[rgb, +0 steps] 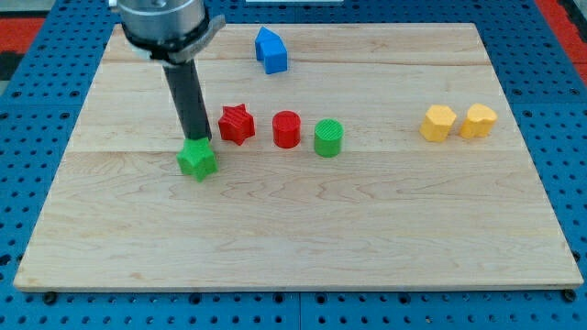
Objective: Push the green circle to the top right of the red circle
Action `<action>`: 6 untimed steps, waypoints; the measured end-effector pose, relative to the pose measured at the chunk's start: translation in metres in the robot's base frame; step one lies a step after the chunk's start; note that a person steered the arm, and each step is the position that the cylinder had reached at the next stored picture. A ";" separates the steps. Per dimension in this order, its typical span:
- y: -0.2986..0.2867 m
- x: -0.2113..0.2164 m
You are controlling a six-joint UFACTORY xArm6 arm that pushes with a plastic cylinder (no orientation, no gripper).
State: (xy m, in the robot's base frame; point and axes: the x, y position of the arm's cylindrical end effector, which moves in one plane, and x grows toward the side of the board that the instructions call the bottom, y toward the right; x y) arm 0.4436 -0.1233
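A pale wooden counter (303, 238) fills most of the frame. Near its middle sit three blocks in a row: a red star (237, 124), a red circle (287, 129) just beside it, and a green circle (328, 138) right of that. A green star (197, 159) lies left and slightly lower. A blue block (271, 50) (its shape is hard to make out, perhaps house-like) sits at upper centre. Two yellow blocks (438, 123) (478, 121) sit close together at the right.
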 end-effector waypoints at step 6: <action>0.178 -0.017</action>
